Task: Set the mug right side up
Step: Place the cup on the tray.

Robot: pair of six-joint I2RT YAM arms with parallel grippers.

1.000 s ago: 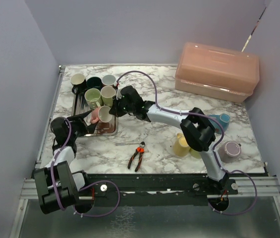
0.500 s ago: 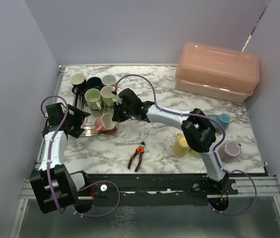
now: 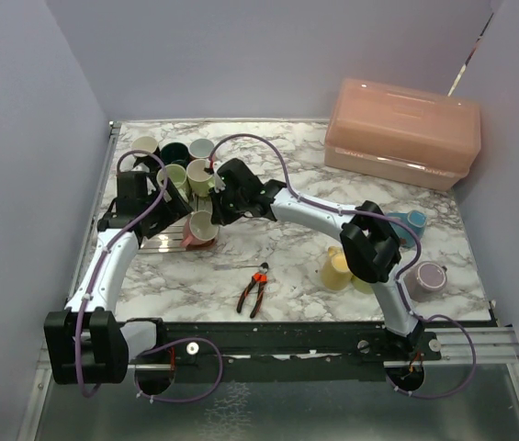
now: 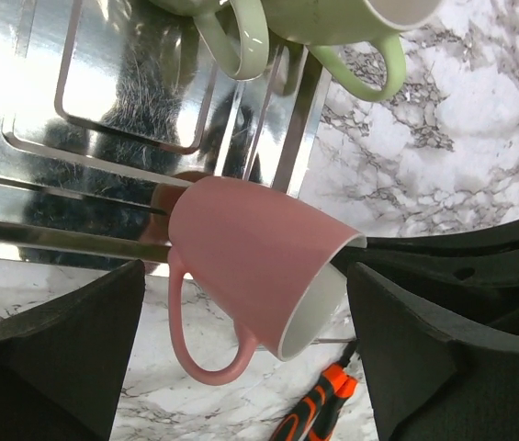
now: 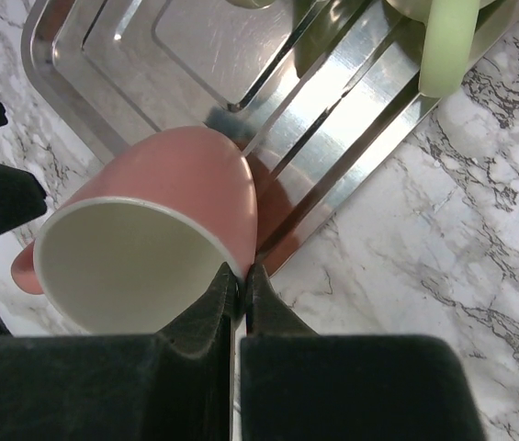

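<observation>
Two tools, one grip. My right tool [image 5: 238,276] is shut, tips pinching the mug [image 5: 149,230] by its rim. My left tool [image 4: 245,358] is wide open and empty, a finger either side of the mug. The mug is at the tray's [image 5: 84,55] near corner, base on the tray edge, body out over the bench [image 5: 424,276]. Risk: the rim pinch is thin, so the mug could pivot or slip and roll toward the pliers [image 4: 310,413]. Axis tilted, mouth up and toward my bases, not upright yet.
</observation>
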